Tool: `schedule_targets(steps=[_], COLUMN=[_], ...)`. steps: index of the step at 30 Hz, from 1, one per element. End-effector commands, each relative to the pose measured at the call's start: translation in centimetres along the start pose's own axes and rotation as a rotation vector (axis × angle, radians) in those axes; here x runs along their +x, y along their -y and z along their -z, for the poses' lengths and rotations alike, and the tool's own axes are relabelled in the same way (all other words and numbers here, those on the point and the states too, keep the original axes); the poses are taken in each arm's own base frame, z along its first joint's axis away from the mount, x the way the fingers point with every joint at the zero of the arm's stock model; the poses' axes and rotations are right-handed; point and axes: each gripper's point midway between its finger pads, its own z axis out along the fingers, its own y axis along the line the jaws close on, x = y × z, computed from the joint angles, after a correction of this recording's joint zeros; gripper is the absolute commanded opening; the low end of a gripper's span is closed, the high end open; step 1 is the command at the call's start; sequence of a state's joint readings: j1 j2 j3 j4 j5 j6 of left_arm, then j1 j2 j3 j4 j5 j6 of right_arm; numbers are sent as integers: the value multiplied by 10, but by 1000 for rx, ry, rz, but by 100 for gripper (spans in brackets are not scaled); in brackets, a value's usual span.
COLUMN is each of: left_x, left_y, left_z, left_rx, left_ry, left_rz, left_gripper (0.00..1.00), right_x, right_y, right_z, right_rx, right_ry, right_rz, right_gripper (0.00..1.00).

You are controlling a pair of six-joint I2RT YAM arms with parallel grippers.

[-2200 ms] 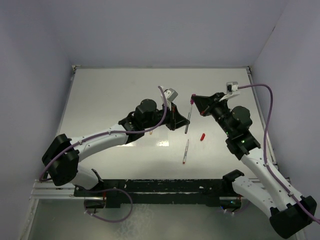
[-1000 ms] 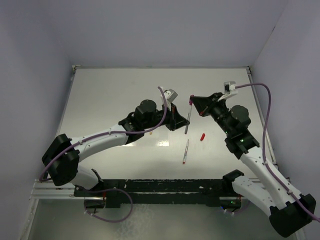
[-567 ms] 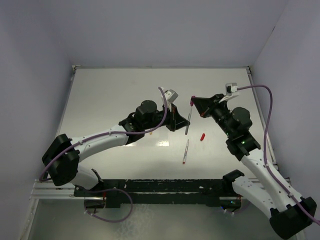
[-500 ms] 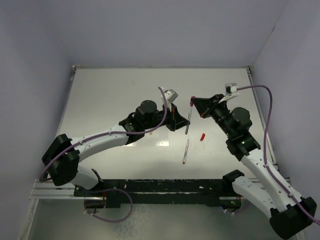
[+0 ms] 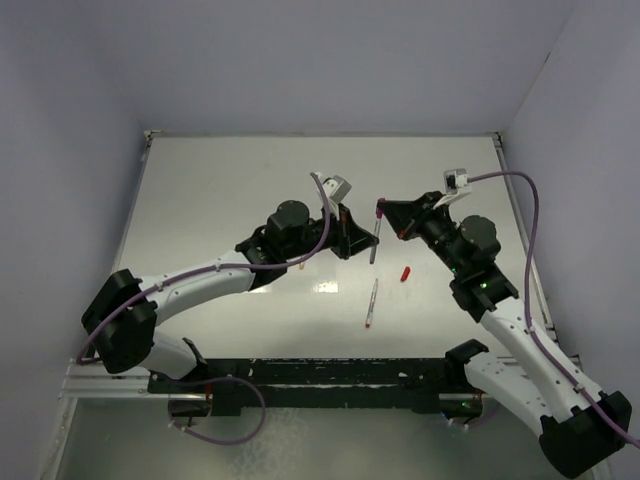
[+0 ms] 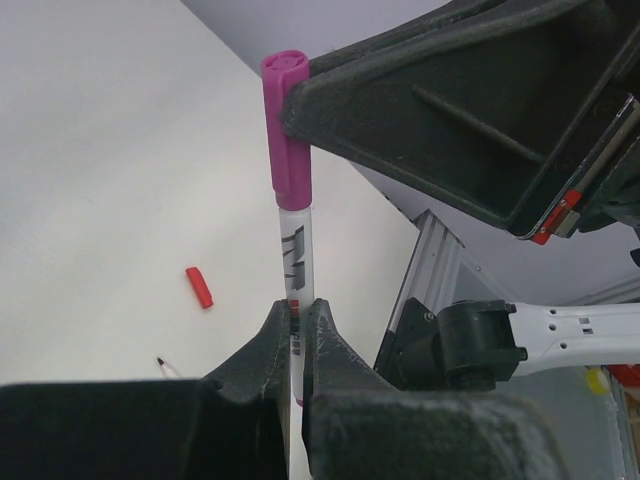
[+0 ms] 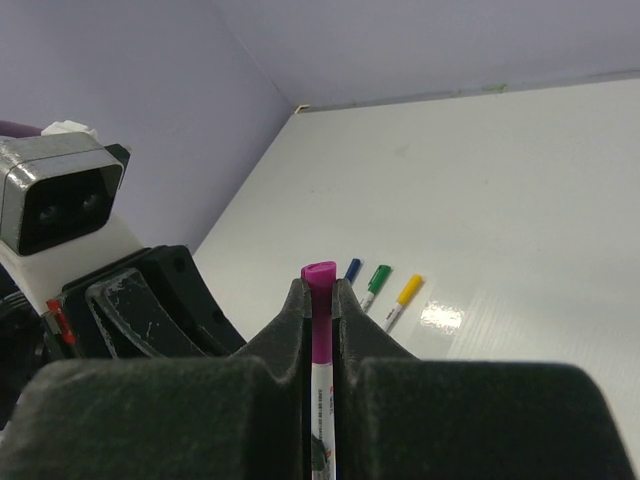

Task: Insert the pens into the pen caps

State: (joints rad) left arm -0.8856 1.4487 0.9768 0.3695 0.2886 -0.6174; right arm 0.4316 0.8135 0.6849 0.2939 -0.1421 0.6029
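The purple pen cap (image 6: 286, 130) tops the pen (image 6: 297, 250) at mid-frame. The pen's lower end sticks out past the left gripper (image 6: 297, 318), which is clamped on the barrel. The right gripper (image 7: 320, 300) is pinched on the cap. In the top view the left arm (image 5: 200, 275) hides the three capped pens (image 7: 378, 280). Both wrists have shifted slightly left since half a second ago

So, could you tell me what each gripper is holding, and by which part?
Left gripper: the pen, by its barrel. Right gripper: the purple cap on the pen's end.
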Motion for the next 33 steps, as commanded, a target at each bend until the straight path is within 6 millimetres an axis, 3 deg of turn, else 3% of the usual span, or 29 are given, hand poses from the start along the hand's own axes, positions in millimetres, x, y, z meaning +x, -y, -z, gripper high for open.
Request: schedule_targets(steps=[1,9,19,33], left_x=[-52,-85,-127,-128], left_y=[28,18,-4,-29], left_z=[12,20,32,9], left_rx=[78,80,82,66], left_ry=[188,300,397,383], left_rz=[-29,-13,-4,20], left_gripper=[0,0,0,0], right_x=[11,40,83,117], right_y=[-7,-6,10,10], right_z=[-1,-2,8,21], right_rx=[-48,-80,-39,-49], right_ry=[-54,-172,-339,-471], right_rz=[4,-10,-17,-19], right_gripper=[0,0,0,0])
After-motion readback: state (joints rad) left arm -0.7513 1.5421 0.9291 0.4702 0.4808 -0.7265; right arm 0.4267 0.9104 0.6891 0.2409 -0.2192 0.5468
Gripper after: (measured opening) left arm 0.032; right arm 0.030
